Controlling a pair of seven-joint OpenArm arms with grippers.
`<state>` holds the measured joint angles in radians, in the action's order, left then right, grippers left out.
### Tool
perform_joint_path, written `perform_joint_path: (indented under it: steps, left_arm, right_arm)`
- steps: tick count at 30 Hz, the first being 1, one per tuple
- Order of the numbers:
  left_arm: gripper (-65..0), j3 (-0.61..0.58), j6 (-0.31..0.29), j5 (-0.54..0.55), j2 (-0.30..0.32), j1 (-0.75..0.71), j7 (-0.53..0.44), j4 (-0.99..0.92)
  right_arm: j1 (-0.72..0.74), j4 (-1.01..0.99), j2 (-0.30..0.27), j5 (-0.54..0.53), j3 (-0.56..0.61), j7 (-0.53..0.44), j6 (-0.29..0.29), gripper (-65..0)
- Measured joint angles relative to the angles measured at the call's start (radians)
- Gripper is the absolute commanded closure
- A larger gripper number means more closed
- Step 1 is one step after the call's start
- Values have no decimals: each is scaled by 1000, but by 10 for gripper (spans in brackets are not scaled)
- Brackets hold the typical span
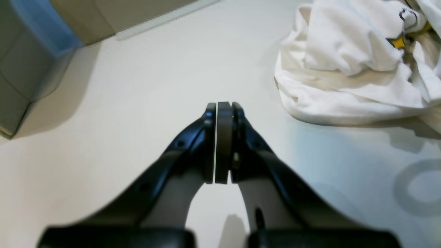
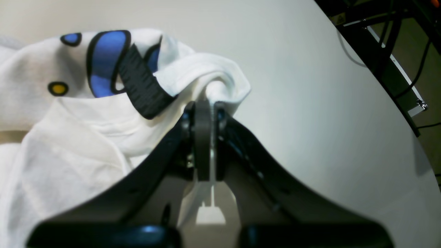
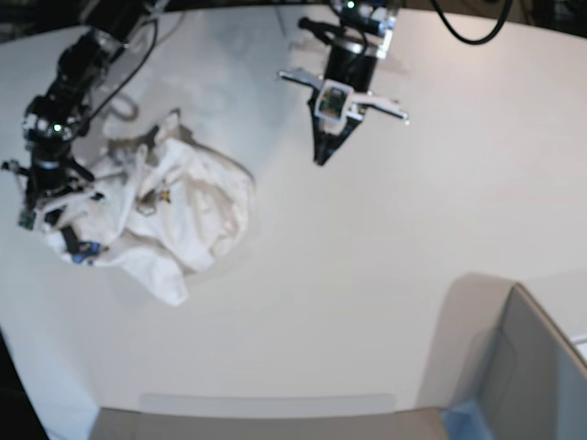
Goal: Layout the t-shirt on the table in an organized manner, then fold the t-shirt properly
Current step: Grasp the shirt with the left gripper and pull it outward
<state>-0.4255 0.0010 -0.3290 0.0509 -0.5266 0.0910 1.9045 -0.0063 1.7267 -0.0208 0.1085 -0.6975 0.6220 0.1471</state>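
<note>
The t-shirt (image 3: 174,215) is lying in a crumpled heap on the table (image 3: 367,302), and every place below is being given relative to that heap. In the base view it is sitting toward the left part of the white tabletop, with folds bunching up and a bit of yellow print showing near its middle.

The right gripper (image 2: 204,103) is pinching the edge of the t-shirt at the heap's left end, its jaws pressing together on a rolled fold of white cloth. In the right wrist view a small black tag (image 2: 143,84) is lying just beside that pinched fold, crossing over blue outlined lettering, with a yellow dot further along the cloth. The right arm is reaching down onto the heap from the far left corner of the table.

The left gripper (image 1: 222,110) is hanging over bare table, well apart from the t-shirt, on the side of the heap away from the right gripper. Its 2 jaws are pressing flat against each other with nothing between them. In the left wrist view the heap is lying off to the upper right, showing a yellow star-like doodle.

A grey box corner (image 3: 532,367) is sitting far from the heap, at the table's near right edge.
</note>
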Motion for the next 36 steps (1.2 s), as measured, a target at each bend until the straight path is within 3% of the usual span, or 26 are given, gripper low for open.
perform_joint_path:
  steps: [6, 13, 17, 24, 31, 36]
  left_arm:
    - [-9, -1, -1, 0, 3, -14, 6, 0]
    - [-146, -5, -1, 4, -1, 5, 7, 0]
    - [-155, -60, -6, 3, -19, 82, 6, -24]
    - [-155, -138, -1, 15, -14, 135, 13, -122]
    - [-156, -219, 4, 11, -17, 199, 10, -178]
    - [-158, -292, -12, 20, -14, 264, 35, -233]
  right_arm:
    - [0, 0, 1, 0, 0, 0, 0, 0]
    - [3, -1, -1, 0, 0, 0, -1, 0]
    - [4, -1, -1, 0, -1, 0, -1, 0]
    - [5, -18, -35, -3, -1, 0, -3, -232]
    - [4, -41, -34, -3, -71, -2, 4, -232]
    - [8, -63, 16, -75, -239, 0, 5, -232]
